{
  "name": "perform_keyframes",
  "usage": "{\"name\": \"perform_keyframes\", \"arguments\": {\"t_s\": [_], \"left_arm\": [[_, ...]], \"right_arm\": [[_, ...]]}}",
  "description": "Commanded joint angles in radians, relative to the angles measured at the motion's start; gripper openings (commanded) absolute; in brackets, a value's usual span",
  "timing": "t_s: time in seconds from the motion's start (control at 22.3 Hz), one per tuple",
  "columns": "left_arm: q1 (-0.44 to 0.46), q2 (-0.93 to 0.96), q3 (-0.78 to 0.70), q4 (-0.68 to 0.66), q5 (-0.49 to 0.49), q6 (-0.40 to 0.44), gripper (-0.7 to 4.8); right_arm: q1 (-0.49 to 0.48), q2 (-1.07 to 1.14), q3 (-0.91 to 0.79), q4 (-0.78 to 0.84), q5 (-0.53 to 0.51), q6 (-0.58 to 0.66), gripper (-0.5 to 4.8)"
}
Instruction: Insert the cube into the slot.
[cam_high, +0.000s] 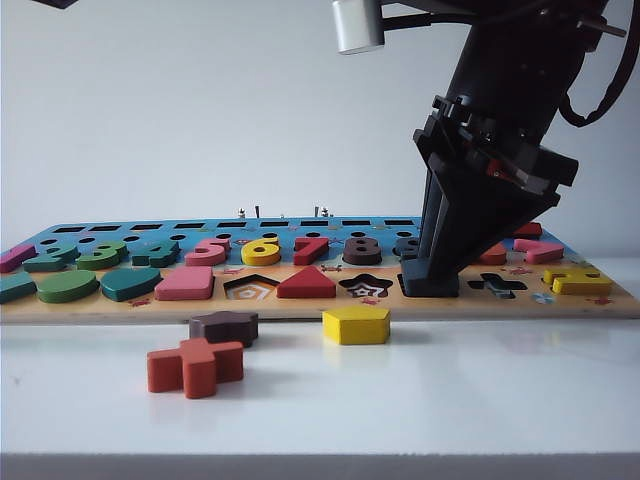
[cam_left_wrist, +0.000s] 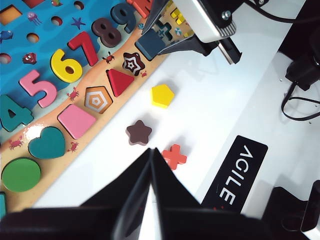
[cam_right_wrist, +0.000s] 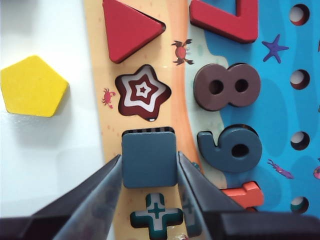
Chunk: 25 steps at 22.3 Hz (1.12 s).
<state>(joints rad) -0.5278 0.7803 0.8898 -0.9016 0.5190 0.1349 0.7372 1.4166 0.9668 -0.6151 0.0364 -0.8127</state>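
The cube, a flat dark navy square block, is over the slot of the puzzle board, not yet seated flat in it. A thin strip of the slot's checkered floor shows along one edge of the cube. My right gripper points down onto the board, one finger on each side of the cube, with a hairline gap on both sides. In the exterior view the right gripper stands on the board's front row at the right. My left gripper hangs shut and empty above the white table, near the loose pieces.
A yellow pentagon block, a brown star block and an orange cross block lie on the table in front of the board. The star cut-out and the cross cut-out flank the slot. Number pieces fill the row behind.
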Motion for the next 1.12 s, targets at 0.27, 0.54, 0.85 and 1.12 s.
{"name": "perform_keyframes", "arguments": {"t_s": [0.27,0.54,0.85,1.12], "left_arm": [[0.000,0.000,0.006,0.013,0.004,0.007,0.20],[0.000,0.000,0.006,0.013,0.004,0.007,0.20],[0.000,0.000,0.006,0.013,0.004,0.007,0.20],[0.000,0.000,0.006,0.013,0.004,0.007,0.20]], "right_arm": [[0.000,-0.001,0.000,0.032,-0.026,0.005,2.12],[0.000,-0.001,0.000,0.032,-0.044,0.011,2.12],[0.000,-0.010,0.001,0.035,-0.047,0.061,2.12],[0.000,-0.071,0.005,0.123,-0.063,0.161,2.11]]}}
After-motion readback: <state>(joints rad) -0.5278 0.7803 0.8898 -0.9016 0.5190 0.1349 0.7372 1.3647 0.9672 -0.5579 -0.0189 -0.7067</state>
